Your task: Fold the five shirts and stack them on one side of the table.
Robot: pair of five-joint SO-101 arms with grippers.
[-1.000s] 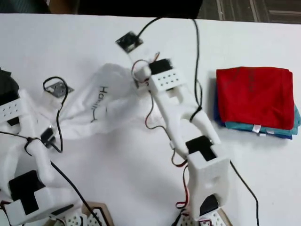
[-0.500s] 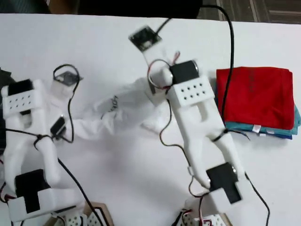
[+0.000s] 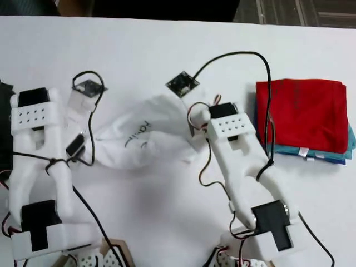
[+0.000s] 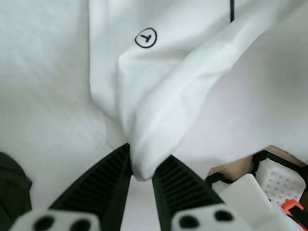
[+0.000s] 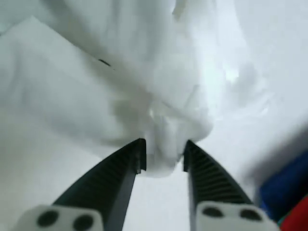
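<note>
A white shirt [image 3: 142, 136] with dark print hangs bunched between the two arms over the middle of the table. My left gripper [image 4: 141, 166] is shut on a folded edge of the white shirt [image 4: 163, 91]; in the high view this gripper [image 3: 89, 130] is at the shirt's left end. My right gripper [image 5: 162, 156] is shut on a bunch of the white shirt [image 5: 120, 91], at the cloth's right end [image 3: 192, 130]. A stack of folded shirts [image 3: 300, 119], red on top with blue ones beneath, lies at the table's right side.
The white table [image 3: 167, 50] stretches bare behind the arms. A dark item [image 3: 4, 105] sits at the left edge. Black cables [image 3: 245, 61] loop over the arms. The arm bases [image 3: 83, 253] stand at the near edge.
Both arms have moved right with the white shirt, which is now pulled into a bunched band between them. The right arm's camera end first swung right, then came toward me.
</note>
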